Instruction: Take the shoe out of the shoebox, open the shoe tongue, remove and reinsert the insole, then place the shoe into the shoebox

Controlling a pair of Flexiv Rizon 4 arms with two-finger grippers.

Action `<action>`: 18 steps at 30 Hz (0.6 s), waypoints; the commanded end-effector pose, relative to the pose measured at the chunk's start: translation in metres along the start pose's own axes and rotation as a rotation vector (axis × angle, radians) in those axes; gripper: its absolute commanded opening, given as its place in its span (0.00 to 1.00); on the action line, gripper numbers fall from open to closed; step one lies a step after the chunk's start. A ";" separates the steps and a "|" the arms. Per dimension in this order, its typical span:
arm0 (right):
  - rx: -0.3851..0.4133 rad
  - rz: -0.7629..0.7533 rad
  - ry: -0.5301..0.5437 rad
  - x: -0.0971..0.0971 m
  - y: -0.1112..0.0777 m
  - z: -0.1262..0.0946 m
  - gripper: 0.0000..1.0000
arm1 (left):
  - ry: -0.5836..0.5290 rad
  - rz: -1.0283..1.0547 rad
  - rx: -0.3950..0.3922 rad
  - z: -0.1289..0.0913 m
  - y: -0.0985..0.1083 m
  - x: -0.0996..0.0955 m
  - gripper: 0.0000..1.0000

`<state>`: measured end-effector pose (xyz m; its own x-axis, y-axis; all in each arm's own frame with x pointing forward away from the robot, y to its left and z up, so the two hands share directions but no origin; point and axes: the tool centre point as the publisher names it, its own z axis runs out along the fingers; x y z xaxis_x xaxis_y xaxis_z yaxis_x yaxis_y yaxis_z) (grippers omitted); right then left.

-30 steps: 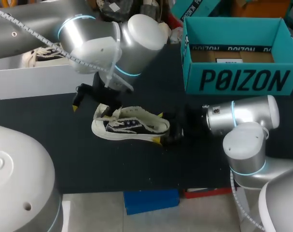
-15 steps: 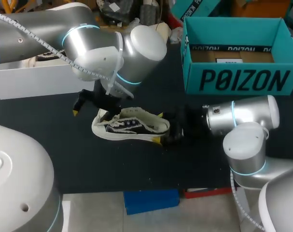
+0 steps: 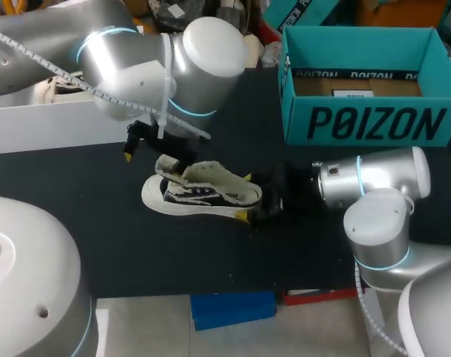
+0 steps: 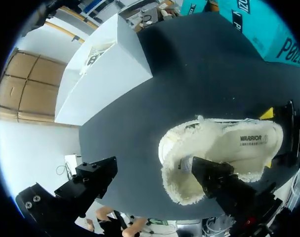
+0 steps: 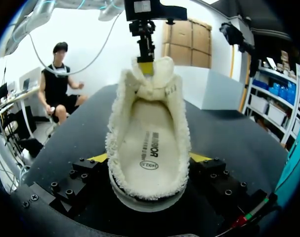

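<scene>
**Shoe held at the heel, one finger at the tongue**

The shoe (image 3: 203,195) sits upright on the black table (image 3: 121,245). Its heel is between the two fingers of the right gripper (image 3: 245,196), which clamp it from both sides. The left gripper (image 3: 145,156) is spread wide over the toe end. One of its fingers (image 4: 214,180) is inside the shoe, against the tongue (image 5: 149,81), and the other is outside, touching nothing. The teal shoebox (image 3: 366,123) stands apart from the right gripper.
</scene>
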<state>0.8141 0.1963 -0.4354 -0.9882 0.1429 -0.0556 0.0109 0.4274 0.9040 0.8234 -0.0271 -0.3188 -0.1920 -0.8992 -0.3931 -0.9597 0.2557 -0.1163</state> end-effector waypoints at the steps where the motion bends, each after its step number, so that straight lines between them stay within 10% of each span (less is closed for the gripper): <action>1: 0.000 0.001 0.000 -0.001 -0.001 0.000 0.00 | 0.236 0.217 0.153 -0.029 0.000 -0.013 1.00; 6: 0.000 0.001 0.000 -0.001 -0.001 0.000 0.00 | 0.419 0.583 0.223 -0.052 -0.015 0.018 1.00; 11: 0.000 0.001 0.000 -0.001 -0.001 0.000 0.00 | 0.602 1.004 0.311 -0.068 -0.023 0.051 0.00; 18: 0.000 0.001 0.000 -0.001 -0.001 0.000 0.00 | 0.576 1.199 0.341 -0.081 -0.031 0.084 0.00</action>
<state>0.8141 0.1963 -0.4354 -0.9882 0.1429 -0.0556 0.0109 0.4274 0.9040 0.8144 -0.1321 -0.2703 -0.7123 -0.6917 -0.1192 -0.6678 0.7202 -0.1880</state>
